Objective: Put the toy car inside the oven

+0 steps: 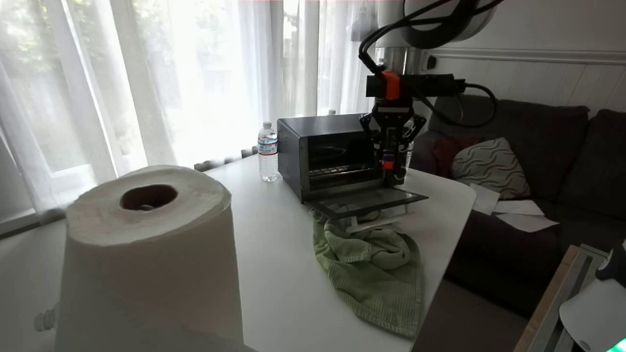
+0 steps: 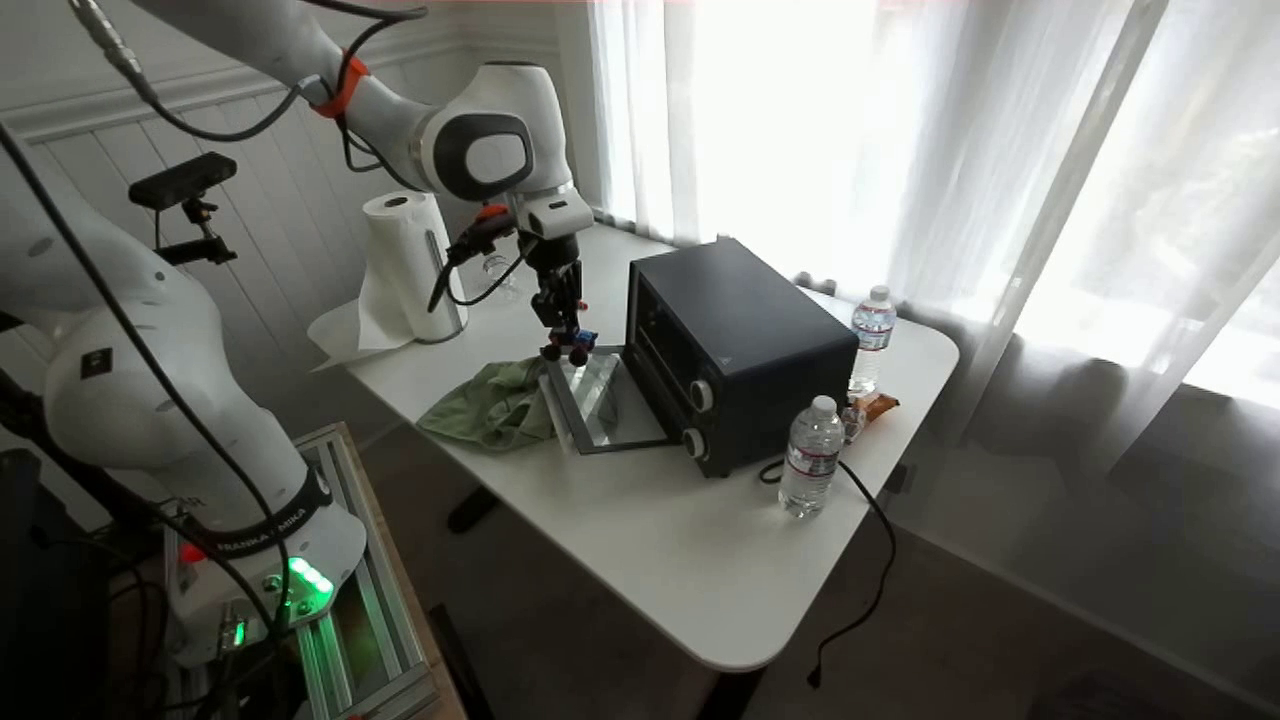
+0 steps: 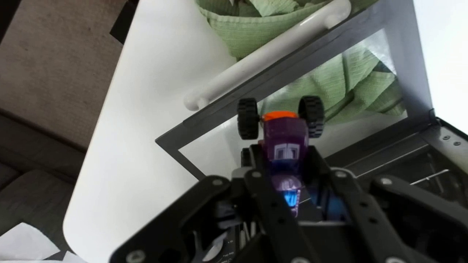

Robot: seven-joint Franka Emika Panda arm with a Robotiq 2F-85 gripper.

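Note:
The toy car point(image 3: 287, 133) is purple with orange and blue parts and chunky black wheels. It sits between the fingers of my gripper point(image 3: 285, 155) in the wrist view, pointing down. In both exterior views the car point(image 1: 388, 159) point(image 2: 582, 345) hangs below the gripper, in front of the oven opening. The oven point(image 1: 325, 124) is a black box with its glass door point(image 1: 362, 201) dropped open. It also shows in an exterior view point(image 2: 745, 310), with white knobs at one side. The car is above the open door in the wrist view. The fingers hide part of the car.
A green towel point(image 1: 367, 274) lies partly under the door and its white handle point(image 3: 270, 54). Water bottles point(image 1: 268, 154) point(image 2: 812, 460) stand beside the oven. A paper towel roll point(image 2: 405, 270) stands on the table, and a black cord point(image 2: 885, 560) hangs off its edge.

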